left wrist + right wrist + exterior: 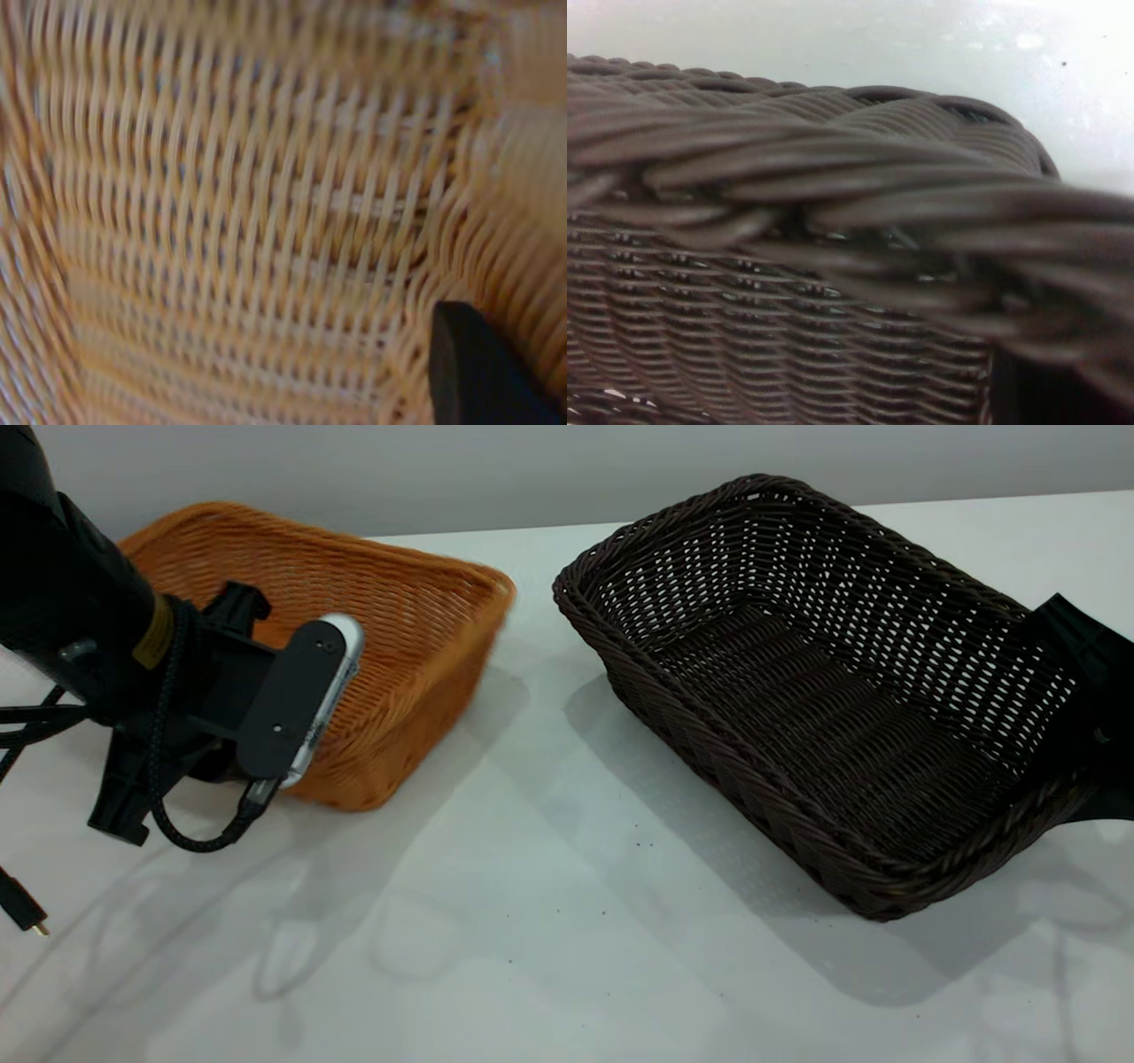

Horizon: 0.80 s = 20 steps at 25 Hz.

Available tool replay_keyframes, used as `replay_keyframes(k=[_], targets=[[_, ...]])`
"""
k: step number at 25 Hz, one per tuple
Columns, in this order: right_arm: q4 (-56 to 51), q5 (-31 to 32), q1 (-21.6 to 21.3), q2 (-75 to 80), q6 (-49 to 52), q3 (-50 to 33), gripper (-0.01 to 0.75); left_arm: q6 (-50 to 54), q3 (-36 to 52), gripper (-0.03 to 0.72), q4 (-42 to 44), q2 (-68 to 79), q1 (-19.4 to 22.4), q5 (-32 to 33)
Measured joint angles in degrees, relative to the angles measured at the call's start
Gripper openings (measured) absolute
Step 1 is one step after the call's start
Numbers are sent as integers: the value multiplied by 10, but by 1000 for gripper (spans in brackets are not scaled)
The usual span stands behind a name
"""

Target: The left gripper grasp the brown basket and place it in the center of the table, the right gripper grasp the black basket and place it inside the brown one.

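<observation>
The left tool (221, 691) grips the light, stiff brown basket (399, 629), tilted at the counter's (532, 921) left; the right tool (1094, 691) meets the black basket's (797, 691) braided rim, grip unclear.

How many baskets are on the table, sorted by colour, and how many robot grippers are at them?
Orange-tan: 1, the brown basket, tilted, with the left gripper at its near wall.
Dark brown-black: 1, the black basket, with the right gripper at its right rim.
Grippers: 2.
Total: 2 baskets and 2 grippers, all over the white table.
</observation>
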State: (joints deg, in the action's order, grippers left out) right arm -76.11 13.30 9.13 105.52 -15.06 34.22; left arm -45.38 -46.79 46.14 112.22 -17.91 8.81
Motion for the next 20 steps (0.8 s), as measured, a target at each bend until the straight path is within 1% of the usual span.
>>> replay_keyframes(k=[4, 8, 12, 15, 16, 18, 20], targets=[[15, 1, -6, 0, -20, 19, 130, 2, 1, 91, -5, -5, 0, 7], [16, 25, -42, 0, -10, 55, 130, 10, 2, 91, -20, -19, 0, 7], [77, 92, -93, -1, -15, 92, 129, 6, 9, 91, -58, -29, -1, 1], [118, 134, -136, -1, -13, 129, 129, -6, 25, 91, -69, -37, -5, -7], [135, 146, -150, -1, -11, 142, 129, -7, 30, 91, -69, -40, -11, -7], [176, 191, -173, -1, -3, 175, 129, -7, 32, 91, -72, -42, -22, -9], [223, 234, -186, -1, 6, 210, 129, 3, 32, 91, -85, -42, -39, -16]])
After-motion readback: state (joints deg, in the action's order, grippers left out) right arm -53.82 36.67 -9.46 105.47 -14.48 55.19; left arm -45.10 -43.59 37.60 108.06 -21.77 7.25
